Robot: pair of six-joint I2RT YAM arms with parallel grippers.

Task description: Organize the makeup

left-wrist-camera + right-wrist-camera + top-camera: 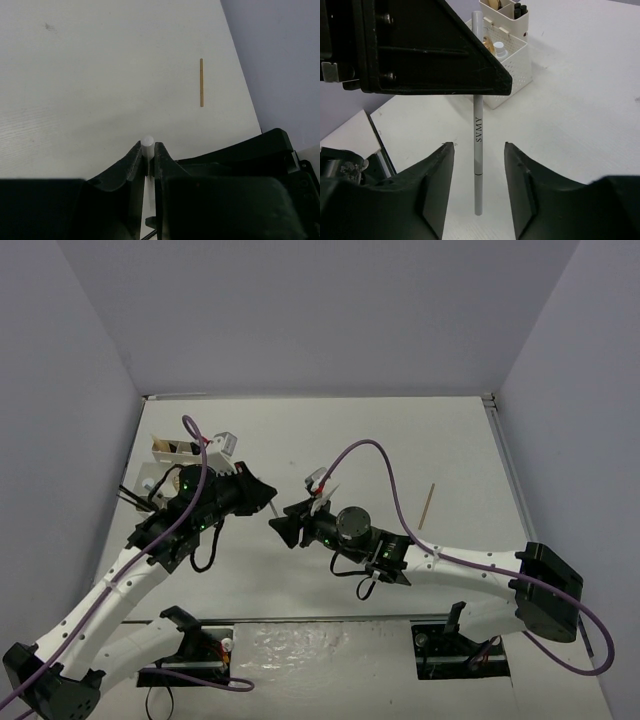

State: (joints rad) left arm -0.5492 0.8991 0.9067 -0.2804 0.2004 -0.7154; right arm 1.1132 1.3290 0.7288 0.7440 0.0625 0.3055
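Progress: partly done, by judgement. The white tray (512, 75), upper centre of the right wrist view, already holds several items. There are black-capped sticks (520, 9) in a rear compartment and a white-capped bottle (500, 49) in a nearer one.
Left to sort: at least two items are outside the tray, the white pencil (478, 170) and the wooden stick (427, 505).
Stick location: alone on the table (400, 440), centre right of the overhead view, close beside the right arm in that view.
Pencil location: centre of the overhead view, bridging the gap between the two arms' tips.
Grip, left arm: the left gripper (148, 149) is clamped tight on one end of the pencil. The blunt tip pokes out just past the fingertips at lower centre of the left wrist view.
Grip, right arm: the right gripper (283, 527) stands parted, one finger either side of the pencil's free end. There is a gap on both sides, so it touches nothing (the barrel reads SVMY).
Step in hand: judged a pass between arms; these views do not show its direction.
Next need: the pencil goes into a tray compartment, then the stick.
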